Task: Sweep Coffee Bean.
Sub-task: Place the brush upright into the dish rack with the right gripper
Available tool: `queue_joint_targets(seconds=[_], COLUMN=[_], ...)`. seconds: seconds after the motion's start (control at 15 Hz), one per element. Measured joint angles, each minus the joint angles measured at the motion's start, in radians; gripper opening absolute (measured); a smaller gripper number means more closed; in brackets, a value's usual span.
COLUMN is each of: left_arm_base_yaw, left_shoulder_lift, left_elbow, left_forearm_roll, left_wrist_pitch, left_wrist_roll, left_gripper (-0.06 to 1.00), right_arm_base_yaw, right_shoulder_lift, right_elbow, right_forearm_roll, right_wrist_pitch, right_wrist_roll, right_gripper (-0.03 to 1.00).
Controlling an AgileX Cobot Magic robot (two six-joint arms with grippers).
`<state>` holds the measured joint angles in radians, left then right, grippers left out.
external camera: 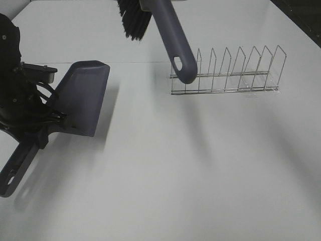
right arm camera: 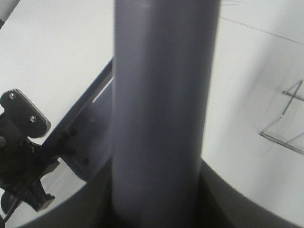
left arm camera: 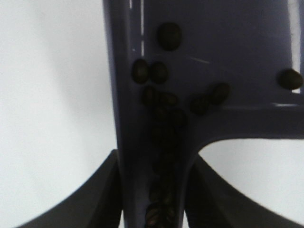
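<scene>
Lying in dustpan [left arm camera: 247, 42]: coffee beans [left arm camera: 164, 118].

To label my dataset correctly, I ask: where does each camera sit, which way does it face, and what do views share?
Exterior high: mounted high, looks down on white table, dustpan, raised brush, wire rack; left arm shows.
Left wrist: looks along the dustpan at coffee beans; left tool clamps its handle.
Right wrist: looks along brush handle; right tool grips it.
All show the dustpan.
</scene>
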<state>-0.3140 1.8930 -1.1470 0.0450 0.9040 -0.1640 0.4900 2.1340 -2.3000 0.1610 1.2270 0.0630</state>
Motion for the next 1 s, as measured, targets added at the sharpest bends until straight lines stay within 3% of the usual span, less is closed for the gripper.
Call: queue_joint_targets(seconds=[0.33,0.4,0.6,0.73,1.0], left_arm_base_yaw=[0.000,0.000,0.000,0.000,0.000], left_shoulder_lift=[-0.021,-0.022,-0.023,-0.023,-0.023], left_elbow=[0.000,0.000,0.000,0.000,0.000], left_forearm_roll=[-0.074,-0.118,-0.151,-0.157,-0.159], left_wrist_pitch=[0.002,-0.003,-0.015,-0.022,-0.023], left_wrist_roll=[-0.004,-0.007,-0.007,-0.008,-0.008], left_gripper=[0.33,0.33,0.33,0.33,0.33], right_arm_base_yaw=[0.000,0.000,0.000,0.000,-0.027], right_shoulder_lift=[-0.257,-0.338,-0.414,-0.425,-0.369], right_elbow=[0.383,0.563,0.783,0.894,0.944], right_forearm_roll=[-0.161,-0.242,-0.331,-0.372,-0.385], right_wrist_pitch=[0.001,0.002,0.005,0.008,0.005], right_wrist_roll=[0.041,0.090,0.179,0.245,0.352], right_gripper=[0.35,0.35,0.35,0.35,0.35])
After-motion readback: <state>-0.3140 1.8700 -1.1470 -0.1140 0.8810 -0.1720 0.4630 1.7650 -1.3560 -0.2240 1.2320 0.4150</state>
